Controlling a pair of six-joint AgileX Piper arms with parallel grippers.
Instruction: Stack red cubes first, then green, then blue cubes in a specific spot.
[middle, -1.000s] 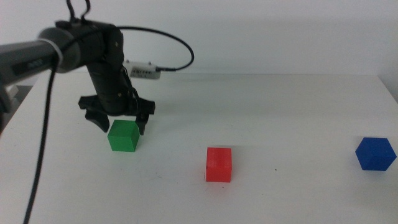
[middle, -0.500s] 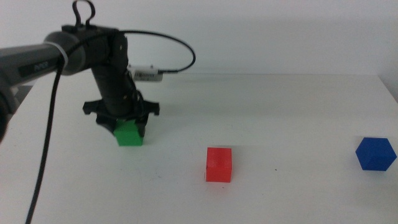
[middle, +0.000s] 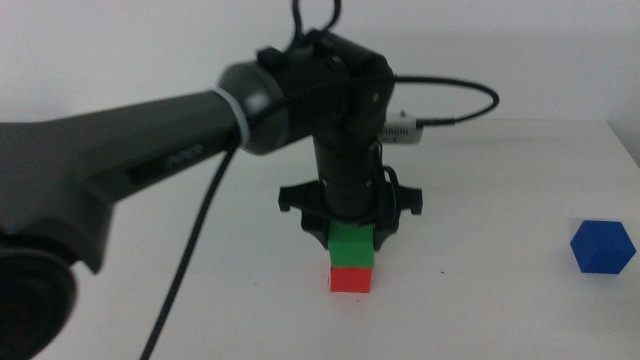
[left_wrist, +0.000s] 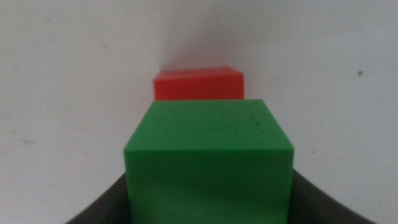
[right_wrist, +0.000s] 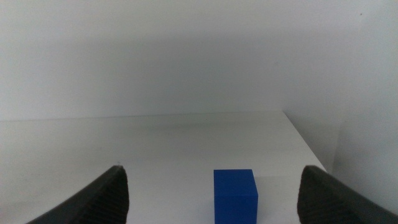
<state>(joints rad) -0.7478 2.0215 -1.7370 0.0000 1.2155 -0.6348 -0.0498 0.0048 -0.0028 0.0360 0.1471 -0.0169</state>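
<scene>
We have the left gripper (middle: 351, 226) clamped on the green cube (middle: 352, 245), held just above the red cube (middle: 351, 279) near the table's front edge. The right gripper (right_wrist: 211, 193) waits spread open facing the blue cube (middle: 603, 246) by the right edge. These look light, rigid, smooth; we'd pinch opposite flat faces.

White table (middle: 520, 170) with red cube (middle: 351, 279) mid-front, blue cube (middle: 603, 247) far right.

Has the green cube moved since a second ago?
Yes. The green cube, held in the left pincer, went right across the table and now sits over the unmoved red cube.
</scene>
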